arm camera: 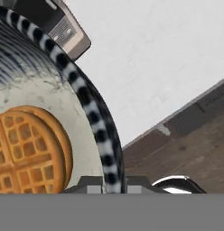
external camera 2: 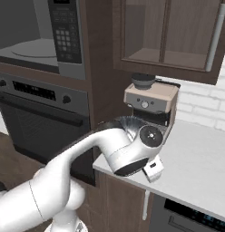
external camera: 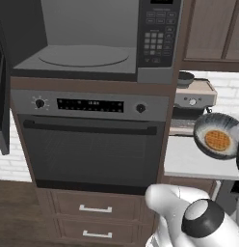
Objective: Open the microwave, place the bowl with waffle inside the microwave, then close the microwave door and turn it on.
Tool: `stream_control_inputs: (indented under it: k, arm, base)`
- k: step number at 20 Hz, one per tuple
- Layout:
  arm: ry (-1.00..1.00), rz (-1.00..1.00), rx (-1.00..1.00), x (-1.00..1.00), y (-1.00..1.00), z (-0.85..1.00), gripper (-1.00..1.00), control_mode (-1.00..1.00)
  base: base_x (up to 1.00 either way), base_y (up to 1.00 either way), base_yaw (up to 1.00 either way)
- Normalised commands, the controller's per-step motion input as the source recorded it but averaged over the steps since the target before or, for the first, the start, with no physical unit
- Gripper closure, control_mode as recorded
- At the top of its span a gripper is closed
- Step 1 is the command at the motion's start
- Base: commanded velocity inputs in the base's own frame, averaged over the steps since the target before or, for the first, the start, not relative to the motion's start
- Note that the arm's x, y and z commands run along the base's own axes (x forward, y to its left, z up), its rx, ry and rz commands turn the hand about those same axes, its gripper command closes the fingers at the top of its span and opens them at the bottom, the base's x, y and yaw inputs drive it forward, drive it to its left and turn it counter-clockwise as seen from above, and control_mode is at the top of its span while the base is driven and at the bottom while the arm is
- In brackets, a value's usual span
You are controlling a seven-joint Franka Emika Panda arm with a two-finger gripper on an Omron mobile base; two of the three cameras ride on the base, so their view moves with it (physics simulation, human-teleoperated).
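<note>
The microwave (external camera: 92, 38) stands open above the oven, its grey cavity and round turntable (external camera: 83, 55) bare. The microwave door (external camera: 1, 101) is swung out at the far left edge. The bowl (external camera: 219, 136) hangs over the counter to the right, tipped so its inside faces the camera, with the orange-brown waffle (external camera: 217, 140) lying in it. In the hand view my gripper (arm camera: 114, 186) is shut on the bowl's striped rim (arm camera: 93, 113), and the waffle (arm camera: 23, 153) sits just left of it. From the right base view the bowl (external camera 2: 128, 122) peeks out behind my wrist.
A black oven (external camera: 92, 144) with a long bar handle sits under the microwave, with drawers (external camera: 95, 208) below. A coffee machine (external camera: 193, 99) stands on the pale counter (external camera: 198, 161) behind the bowl. Wooden wall cabinets (external camera 2: 173, 36) hang above the counter.
</note>
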Motion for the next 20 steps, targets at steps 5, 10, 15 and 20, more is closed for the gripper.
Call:
stream_control_inputs:
  k: [5,10,15,20]
  arm:
    - [0.01,-0.17,-0.01,-0.79,0.41,0.56,1.0,-1.0]
    - [0.05,-0.03,-0.01,-0.74,0.56,0.58,1.0,-1.0]
    - [0.03,0.0,0.03,-0.68,0.6,0.55,1.0,-1.0]
    - [0.01,0.0,0.02,-0.47,0.9,0.55,1.0,-1.0]
  base:
    - [0.0,0.0,0.0]
    - [0.0,0.0,0.0]
    - [0.0,0.0,0.0]
    - [0.0,0.0,0.0]
